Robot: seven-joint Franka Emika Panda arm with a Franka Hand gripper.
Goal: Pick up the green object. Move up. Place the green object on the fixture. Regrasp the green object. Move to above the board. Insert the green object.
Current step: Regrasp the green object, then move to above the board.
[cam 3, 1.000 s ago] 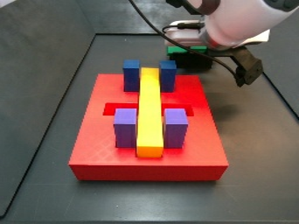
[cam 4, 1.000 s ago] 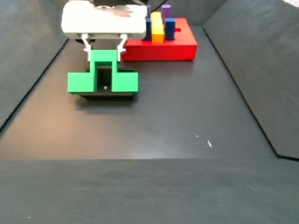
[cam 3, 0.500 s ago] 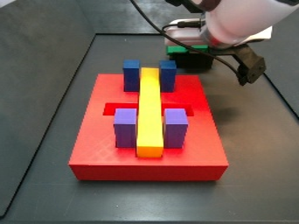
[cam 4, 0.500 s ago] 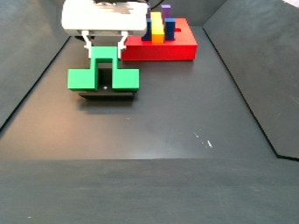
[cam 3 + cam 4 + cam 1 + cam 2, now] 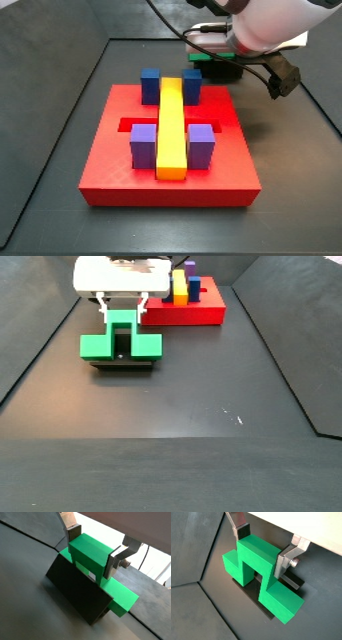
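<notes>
Green object (image 5: 119,344) sits on the fixture (image 5: 123,363), well apart from the board (image 5: 187,308), which lies at 1 o'clock from it in a side view. In both wrist views the gripper (image 5: 264,546) straddles the block's raised centre arm; its silver fingers (image 5: 123,553) stand on opposite sides, pinching that arm. Block arms overhang the dark fixture (image 5: 290,580) on both sides. On the board (image 5: 107,178), a yellow bar (image 5: 171,130) runs between blue blocks (image 5: 151,85) and purple blocks (image 5: 143,146).
</notes>
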